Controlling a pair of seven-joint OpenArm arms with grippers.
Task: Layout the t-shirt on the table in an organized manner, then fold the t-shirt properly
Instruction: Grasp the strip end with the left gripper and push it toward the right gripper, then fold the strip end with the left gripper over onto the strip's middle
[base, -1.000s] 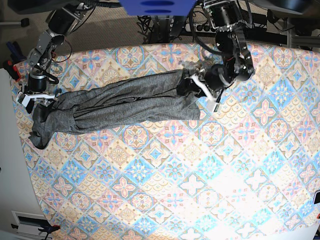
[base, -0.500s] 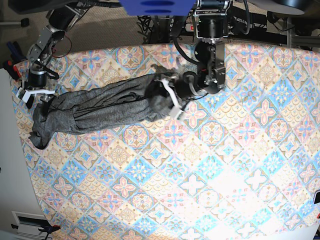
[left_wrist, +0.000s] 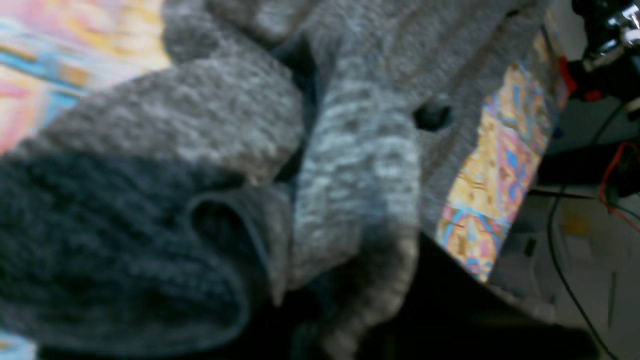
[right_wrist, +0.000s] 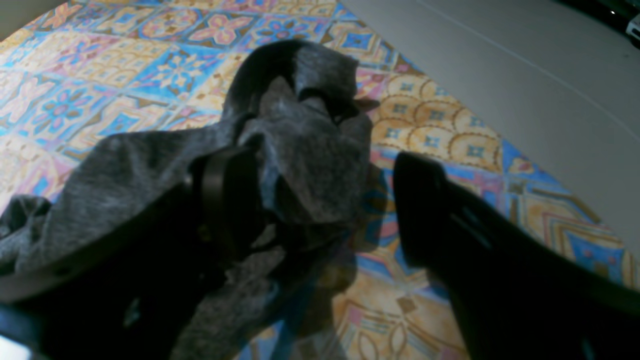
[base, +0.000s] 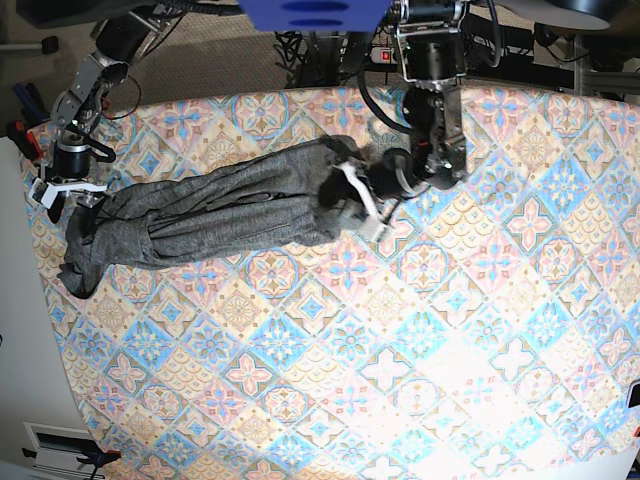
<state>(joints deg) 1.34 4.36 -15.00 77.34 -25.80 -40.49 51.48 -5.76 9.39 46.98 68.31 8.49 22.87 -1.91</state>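
Rightward since before, the left gripper (base: 362, 205) pinches one t-shirt (base: 210, 210); right gripper (base: 62, 190) wide apart; one table (base: 400, 350).

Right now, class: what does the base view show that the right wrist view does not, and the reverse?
Only the base view shows the whole t-shirt bunched lengthwise, both arms, and the left gripper at its right end. Only the right wrist view shows the right gripper close up, jaws apart, one finger against the cloth. Both show the shirt's crumpled end on the table.
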